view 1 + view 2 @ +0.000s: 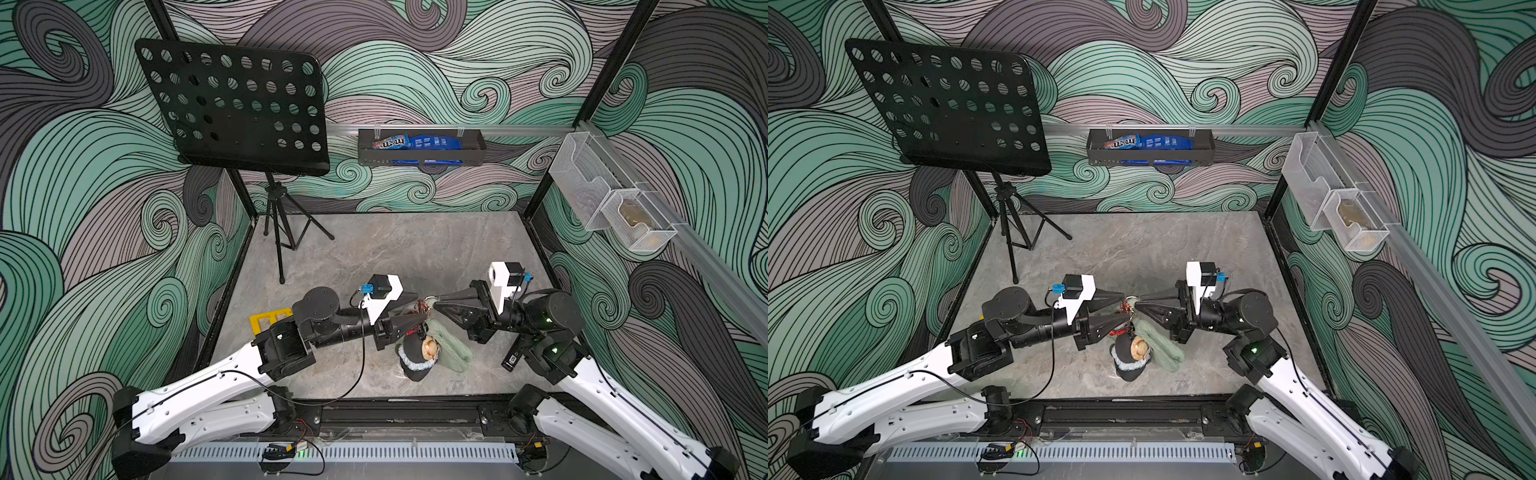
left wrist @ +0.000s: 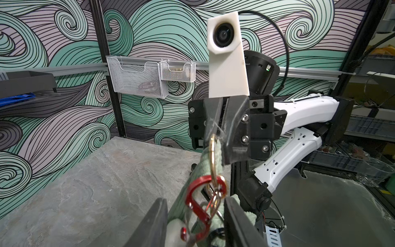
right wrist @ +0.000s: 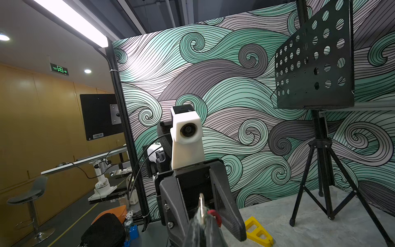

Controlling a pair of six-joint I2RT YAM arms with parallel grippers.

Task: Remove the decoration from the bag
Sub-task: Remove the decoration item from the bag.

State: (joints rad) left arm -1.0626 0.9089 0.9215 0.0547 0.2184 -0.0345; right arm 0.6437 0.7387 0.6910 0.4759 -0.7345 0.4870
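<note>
The sage-green bag (image 1: 451, 347) hangs crumpled from a gold ring (image 2: 212, 158), its lower part down by the table. My right gripper (image 1: 434, 305) is shut on that ring; the right wrist view shows the ring (image 3: 201, 203) pinched edge-on between its tips. A red S-shaped carabiner (image 2: 197, 205) hooks through the ring. Below it is the decoration (image 1: 419, 353), a small doll with a straw hat, dark dress and pale ruffle. My left gripper (image 2: 195, 201) is open, its fingers on either side of the carabiner and apart from it.
A black music stand (image 1: 232, 108) on a tripod stands at the back left. A black basket (image 1: 419, 147) of candy packets hangs on the back wall, mesh holders (image 1: 611, 199) on the right wall. A yellow plastic piece (image 1: 268, 322) lies under my left arm.
</note>
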